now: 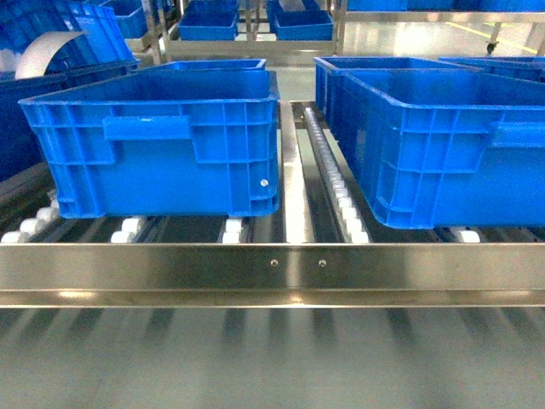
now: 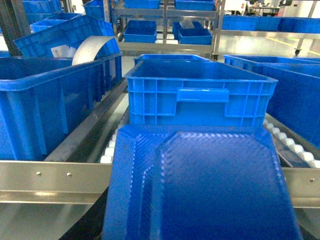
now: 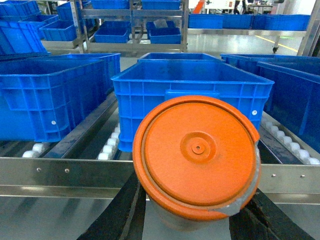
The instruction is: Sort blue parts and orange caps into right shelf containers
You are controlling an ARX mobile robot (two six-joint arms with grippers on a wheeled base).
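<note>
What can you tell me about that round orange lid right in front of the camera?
The orange cap is a round disc of smooth plastic with a raised rim, faint concentric rings and a small hub at its centre. A greyish scuffed strip runs along its lower right edge. It is tilted face-on to the right wrist camera, between the right pincer's dark fingers, in front of a blue crate on the roller shelf.

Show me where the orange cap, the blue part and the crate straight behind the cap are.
orange cap [image 3: 197, 150]: right wrist view, centre of its round top face.
blue part [image 2: 210, 185]: left wrist view, middle of its flat ridged surface.
crate [image 3: 150, 95]: right wrist view, on its ribbed front wall.
</note>
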